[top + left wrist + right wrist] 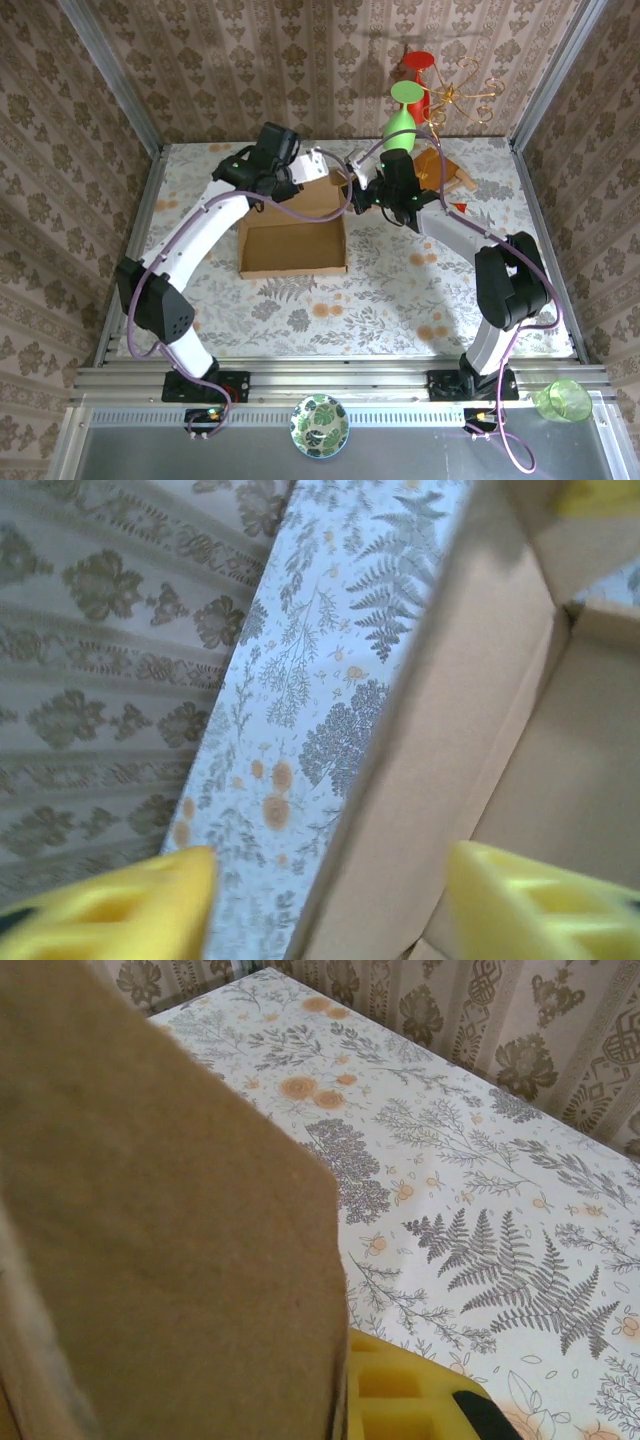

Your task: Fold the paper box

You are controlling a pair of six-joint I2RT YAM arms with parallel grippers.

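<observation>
The left gripper [330, 905] stands apart: its two yellow fingers [120, 910] straddle one upright wall of the box [470, 730], with the tablecloth showing between the left finger and that wall, so nothing is clamped. From above it sits near the middle of the box's far side, wrist bent down over the rear edge. The right gripper [358, 175] is closed at the far right corner. In its wrist view one yellow finger [400, 1395] presses against a raised flap, which hides the other finger, so the flap appears to be pinched. The single box [295, 250] lies open-topped at the table's middle, slightly left of centre, with one flap lifted at the back between the two grippers. The two arms meet over that rear edge. Beyond the right arm lies one wooden board [447, 165]. Behind it stand two stemmed glasses, one green [402, 115] and one red [418, 70], beside one gold wire ornament [462, 90]. On the near rail sit one leaf-patterned plate [320, 424] and one green cup [563, 400].
</observation>
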